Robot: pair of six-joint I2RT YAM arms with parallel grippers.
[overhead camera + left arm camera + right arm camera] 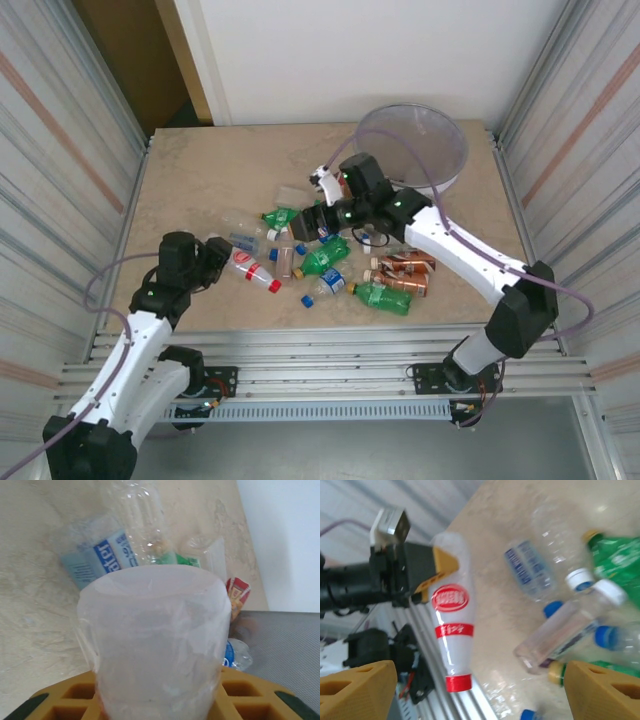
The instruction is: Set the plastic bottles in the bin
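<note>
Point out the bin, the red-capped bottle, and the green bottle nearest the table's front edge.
bin (415, 140), top external view, on its lined inside.
red-capped bottle (450, 599), right wrist view, on its red oval label.
green bottle (387, 298), top external view, on its mid-body.

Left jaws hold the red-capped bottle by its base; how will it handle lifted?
The red-capped bottle looks clear and empty, so probably light. Its thin walls may buckle when squeezed. Held at the base, neck far out, it could swivel.
</note>
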